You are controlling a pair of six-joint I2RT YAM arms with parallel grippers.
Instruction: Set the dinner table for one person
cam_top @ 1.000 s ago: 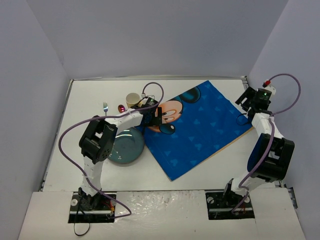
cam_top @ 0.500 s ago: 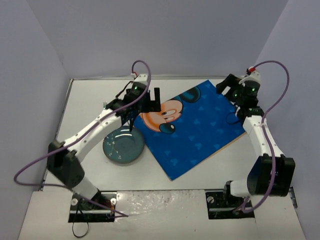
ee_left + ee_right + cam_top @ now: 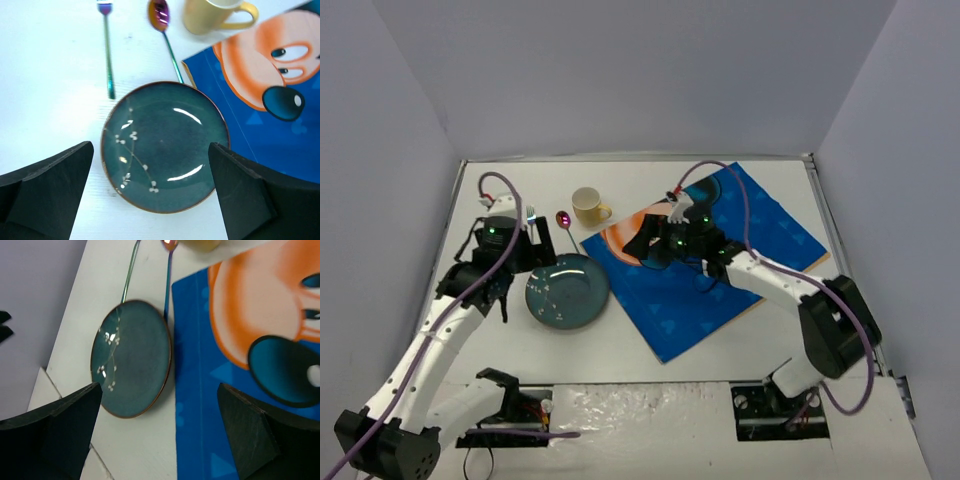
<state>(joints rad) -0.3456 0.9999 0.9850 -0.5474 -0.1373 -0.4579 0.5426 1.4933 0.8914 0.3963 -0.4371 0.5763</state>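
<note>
**Plate under the left end effector, placemat not yet set**

All the items are carried by the white, metal-rimmed counter (image 3: 630, 178). The blue placemat (image 3: 770, 225) is laid askew on its right half, and nothing is seen on it so far. The teal plate (image 3: 170, 130) is found on the bare counter just beside the mat's left edge; whether rim and mat touch cannot be told. Beyond the plate, the fork (image 3: 107, 55) and the spoon (image 3: 165, 30) are laid with their long axes roughly parallel, handles toward the plate. The yellow mug (image 3: 212, 15) stands to their right, near the mat's left corner.

The left end effector (image 3: 150, 147) is held above the plate with its fingers spread wide and nothing between them; in the wrist view the plate is framed between the two fingers. The right end effector (image 3: 160, 386) is also spread and empty, and it is held over the cartoon face on the mat, with the plate lying to its left.

The left arm is judged to be the nearer one to the plate. The plate would probably have to be carried to the right, onto the mat, and gripped by its rim because it lies flat.
</note>
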